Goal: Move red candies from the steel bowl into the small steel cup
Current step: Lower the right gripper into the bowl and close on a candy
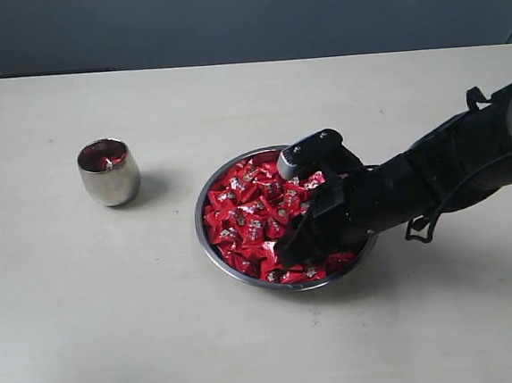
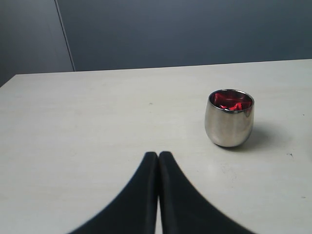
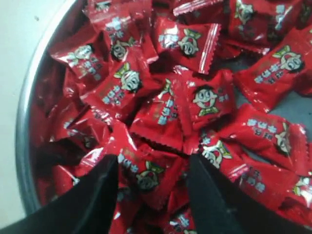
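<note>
The red candies (image 1: 253, 210) are lying heaped in the bowl (image 1: 200, 232), the cup (image 1: 109, 173) well apart from it. The right gripper (image 3: 152, 168) is moving inside the bowl, jaws apart astride one candy — light, slippery; a grip across its middle is advised. The left gripper (image 2: 158, 155): jaws together.

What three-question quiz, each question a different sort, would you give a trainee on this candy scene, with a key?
1. True or false: the small steel cup holds some red candies.
2. The right arm's fingers are: A shut on one candy; B open over the candies in the steel bowl; C above the cup.
3. Fill in: the left arm's fingers are ___.
Key: 1 true; 2 B; 3 shut.
</note>
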{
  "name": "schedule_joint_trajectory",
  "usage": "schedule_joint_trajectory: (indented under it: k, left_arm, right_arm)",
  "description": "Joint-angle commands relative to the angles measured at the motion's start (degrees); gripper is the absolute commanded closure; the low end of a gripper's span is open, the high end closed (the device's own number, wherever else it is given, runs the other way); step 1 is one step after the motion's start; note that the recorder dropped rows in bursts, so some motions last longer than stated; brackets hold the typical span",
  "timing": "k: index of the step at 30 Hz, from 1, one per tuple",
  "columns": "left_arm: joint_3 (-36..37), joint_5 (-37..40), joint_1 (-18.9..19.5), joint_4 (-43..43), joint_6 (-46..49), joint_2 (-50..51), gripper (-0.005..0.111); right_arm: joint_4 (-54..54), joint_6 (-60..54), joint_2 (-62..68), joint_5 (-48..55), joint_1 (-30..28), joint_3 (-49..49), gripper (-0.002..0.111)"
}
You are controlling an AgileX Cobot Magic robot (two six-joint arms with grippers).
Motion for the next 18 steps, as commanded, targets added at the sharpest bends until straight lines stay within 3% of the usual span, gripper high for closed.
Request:
schedule_joint_trajectory:
  k: [1, 18]
  left_arm:
    - [0.22, -0.09, 0.03, -0.13, -0.13, -0.26, 0.106]
    - [0.22, -0.09, 0.03, -0.13, -0.13, -0.26, 0.106]
  right_arm:
    - [-0.35, -0.04, 0.02, -0.81, 1.83, -0.77, 0.063]
    - [1.13, 0.01, 0.12, -0.49, 3.45, -1.81, 0.063]
